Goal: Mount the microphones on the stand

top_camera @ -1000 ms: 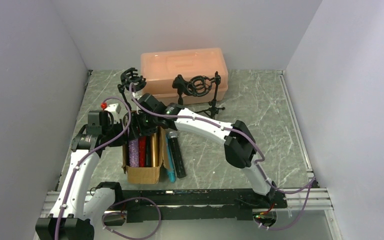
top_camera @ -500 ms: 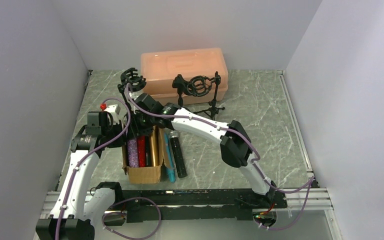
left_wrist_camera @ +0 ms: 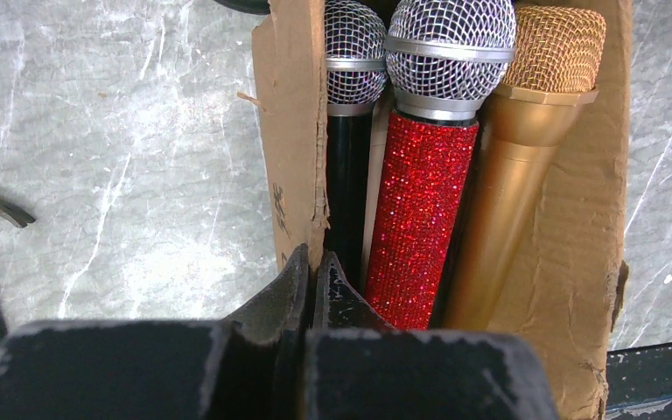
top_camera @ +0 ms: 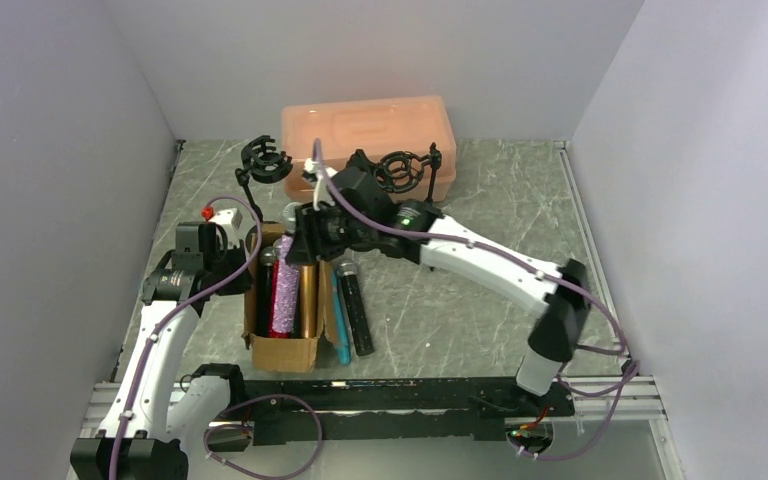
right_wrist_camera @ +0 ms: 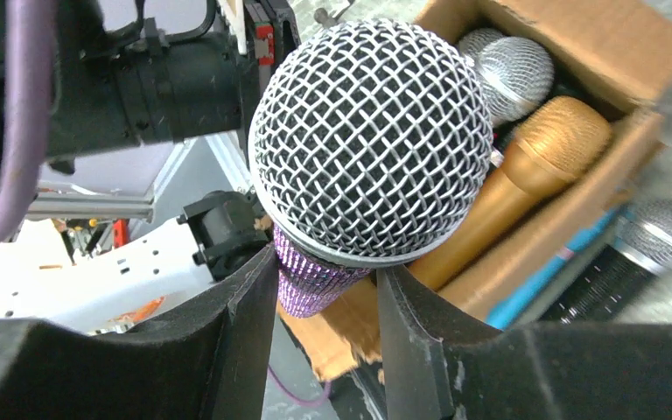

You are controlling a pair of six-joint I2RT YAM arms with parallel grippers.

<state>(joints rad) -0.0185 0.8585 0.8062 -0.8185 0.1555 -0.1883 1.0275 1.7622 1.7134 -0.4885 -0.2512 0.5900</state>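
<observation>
The purple glitter microphone (right_wrist_camera: pixel 311 284) is in the right claw (right_wrist_camera: pixel 325 273), whose two fingers are clenched on its sparkly body just under the mesh head. It hangs tilted over the cardboard box (top_camera: pixel 285 350), with its tail end pointing down toward the box's inside; whether that end touches anything cannot be told. The left claw (left_wrist_camera: pixel 312 262) is pinched tight on the box's left wall, fingertips pressed together over the cardboard edge.

Inside the box lie the black microphone (left_wrist_camera: pixel 350 157), the red glitter microphone (left_wrist_camera: pixel 420 219) and the gold microphone (left_wrist_camera: pixel 512 166), side by side with their heads at the same end. On the worktop (top_camera: pixel 480 200), just beside the box's right wall, the teal microphone (top_camera: pixel 339 320) and a second black microphone (top_camera: pixel 354 310) lie side by side.

Behind the box, near a peach lidded bin (top_camera: pixel 365 125), are the ring-clip stand (top_camera: pixel 264 160) on the left and the tripod stand (top_camera: pixel 400 172) on the right.
</observation>
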